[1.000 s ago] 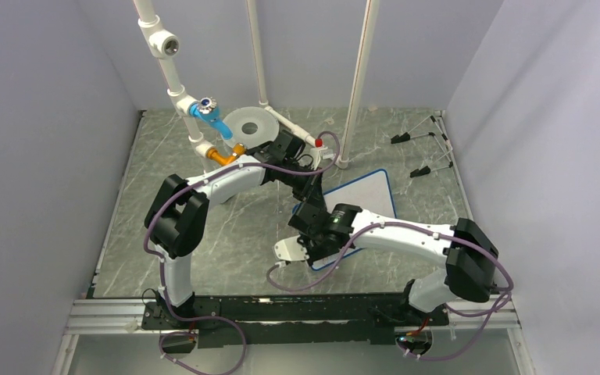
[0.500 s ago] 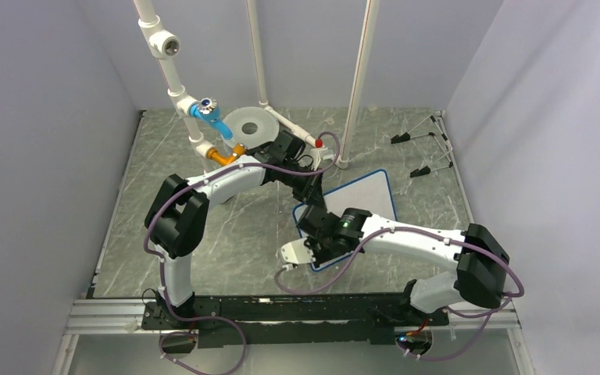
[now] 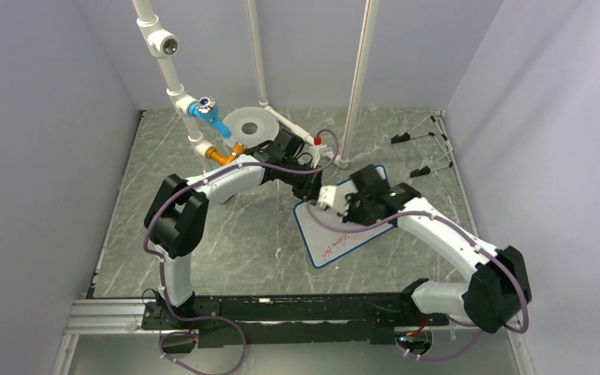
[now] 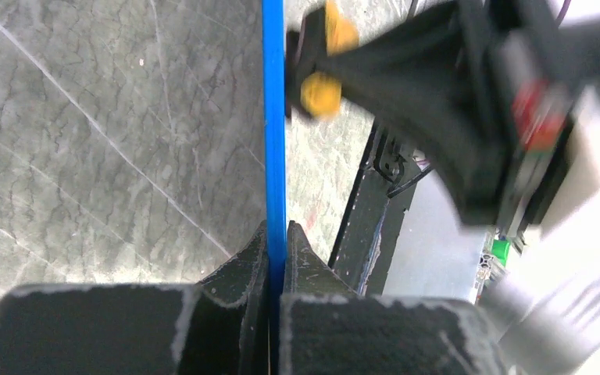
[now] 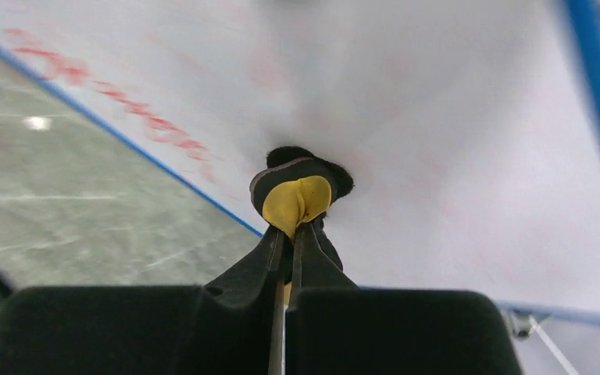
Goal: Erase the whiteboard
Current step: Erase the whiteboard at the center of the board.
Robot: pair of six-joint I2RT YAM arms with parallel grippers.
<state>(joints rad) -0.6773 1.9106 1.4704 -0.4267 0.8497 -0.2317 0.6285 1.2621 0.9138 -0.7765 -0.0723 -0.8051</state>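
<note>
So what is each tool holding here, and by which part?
The left tool is shut on the whiteboard, clamping its blue rim. The right tool grips a small yellow-and-black eraser by its yellow end.

The right arm [image 3: 430,226] hides the whiteboard's [image 3: 322,230] far half — its red writing [image 3: 336,247] is too small to read from above and blurred at the right wrist, where the board runs off-frame.

You have the whiteboard [image 3: 324,226] held up over the table [image 3: 234,242], just right of centre. The left gripper [image 4: 275,234] clamps its rim at the far left corner. The right gripper [image 5: 289,234], over the board's far half, presses an eraser [image 5: 295,195] onto its face. Handwriting [image 3: 337,247] runs along the near left edge. A disc [image 3: 250,125] sits behind the board, to its left.
</note>
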